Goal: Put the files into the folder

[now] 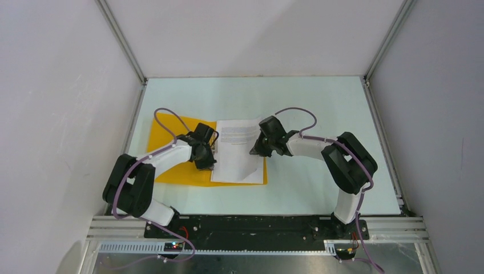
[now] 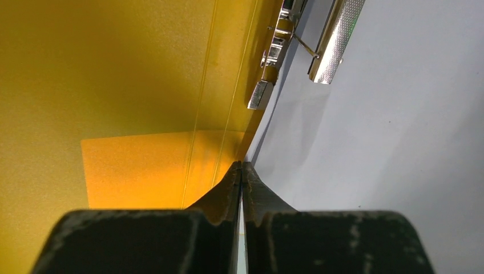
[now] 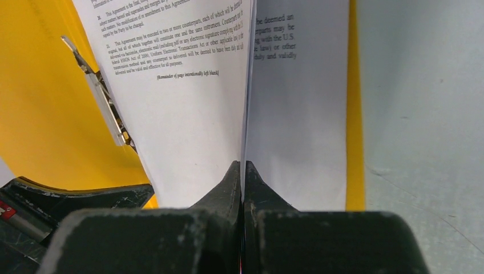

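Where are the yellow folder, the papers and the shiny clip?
Yellow folder (image 1: 182,174): top view, its bare near edge.
Papers (image 1: 235,162): top view, middle of the top sheet.
Shiny clip (image 2: 337,40): left wrist view, its silver lever.

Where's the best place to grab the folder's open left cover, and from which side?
Take the cover of the folder at its outer left edge, coming from the left. That half lies flat with no sheets on it, while the spine side is crowded by the metal clip, the left gripper and the files. Since it lies flat, a finger probably has to slip under first.
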Available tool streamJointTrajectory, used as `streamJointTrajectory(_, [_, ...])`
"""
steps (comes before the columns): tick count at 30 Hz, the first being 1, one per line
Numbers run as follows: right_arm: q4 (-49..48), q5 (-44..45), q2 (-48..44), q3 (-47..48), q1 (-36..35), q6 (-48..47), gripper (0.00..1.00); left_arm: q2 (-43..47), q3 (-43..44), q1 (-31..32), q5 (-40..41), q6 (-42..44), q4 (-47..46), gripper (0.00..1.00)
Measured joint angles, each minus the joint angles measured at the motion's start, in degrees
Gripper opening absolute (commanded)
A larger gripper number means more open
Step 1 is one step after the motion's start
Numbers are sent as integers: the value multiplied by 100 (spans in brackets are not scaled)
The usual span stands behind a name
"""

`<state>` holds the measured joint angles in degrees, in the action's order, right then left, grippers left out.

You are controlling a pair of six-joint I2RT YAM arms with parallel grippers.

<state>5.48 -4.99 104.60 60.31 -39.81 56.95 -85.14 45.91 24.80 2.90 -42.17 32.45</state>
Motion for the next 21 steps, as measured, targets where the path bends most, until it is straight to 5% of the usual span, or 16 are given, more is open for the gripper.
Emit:
streamJointTrajectory(6, [-15,0,31,37,-81,4,0,2,-26,35,-4,-48,-11,8])
streamJointTrajectory(14, [33,39,94,37,-98,2,0,343,-26,37,61,-46,42,31])
streamJointTrajectory(21, [66,114,94,35,-157,-2,0,691,-26,31,431,-50,175,23])
